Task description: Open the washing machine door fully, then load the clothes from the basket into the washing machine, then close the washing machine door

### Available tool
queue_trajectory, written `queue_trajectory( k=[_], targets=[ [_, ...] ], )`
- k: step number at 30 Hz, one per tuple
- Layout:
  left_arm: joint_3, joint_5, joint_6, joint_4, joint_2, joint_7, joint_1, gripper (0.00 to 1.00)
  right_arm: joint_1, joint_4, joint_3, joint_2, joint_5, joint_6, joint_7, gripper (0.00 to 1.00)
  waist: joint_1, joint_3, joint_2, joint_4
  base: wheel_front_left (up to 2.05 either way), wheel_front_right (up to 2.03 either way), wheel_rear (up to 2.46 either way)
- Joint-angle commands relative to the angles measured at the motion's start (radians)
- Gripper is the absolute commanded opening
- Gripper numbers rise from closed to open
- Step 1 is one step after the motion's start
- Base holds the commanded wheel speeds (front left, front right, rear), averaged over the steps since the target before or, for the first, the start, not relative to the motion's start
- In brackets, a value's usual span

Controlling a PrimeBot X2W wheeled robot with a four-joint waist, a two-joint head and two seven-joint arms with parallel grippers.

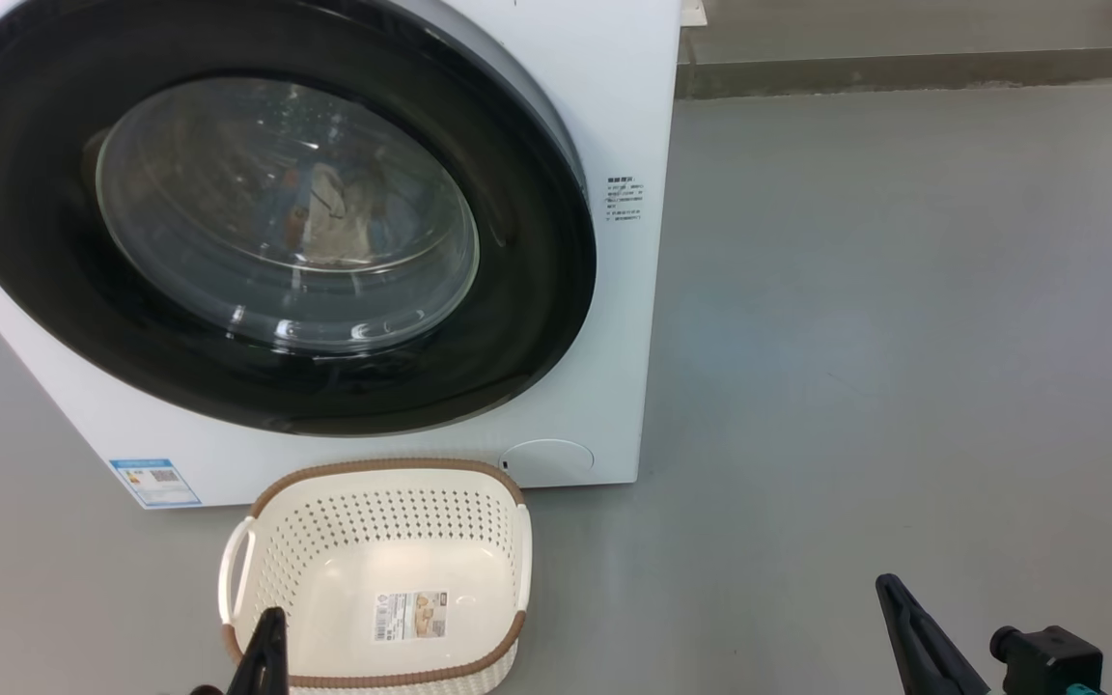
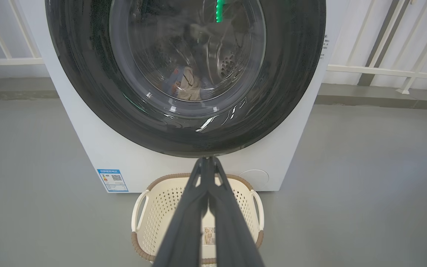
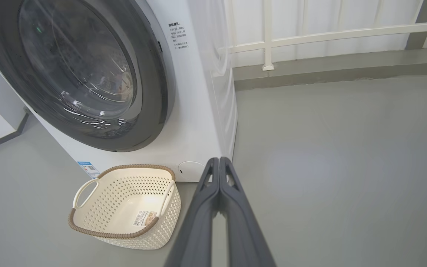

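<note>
Also, railing (image 3: 267,33) (wrist views) behind washer (image 3: 198,111)

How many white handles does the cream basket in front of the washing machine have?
2. The left handle is on the basket's left side in the head view; the right handle is on its right side. None seems hidden.

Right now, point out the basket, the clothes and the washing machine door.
basket (image 1: 392,516): head view, perforated back wall.
clothes (image 1: 329,222): head view, cream fabric seen through the door.
washing machine door (image 1: 537,290): head view, black rim, right side.
</note>
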Motion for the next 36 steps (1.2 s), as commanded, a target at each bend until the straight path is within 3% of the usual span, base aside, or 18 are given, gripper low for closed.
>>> queue_trajectory(
  k=[1, 36],
  targets=[
    [0.012, -0.025, -0.007, -0.020, 0.012, 0.003, -0.023, 0.00, -0.016, -0.021, 0.000, -0.004, 0.036, 0.000, 0.002, 0.00, 0.0014, 0.000, 0.0000, 0.000, 0.00, 0.00, 0.00],
    [0.089, -0.420, -0.076, 0.034, 0.000, 0.073, -0.084, 0.00, -0.082, 0.038, -0.010, -0.017, 0.447, -0.001, 0.051, 0.00, 0.0000, 0.008, 0.0000, -0.012, 0.00, 0.00, 0.00]
  ],
)
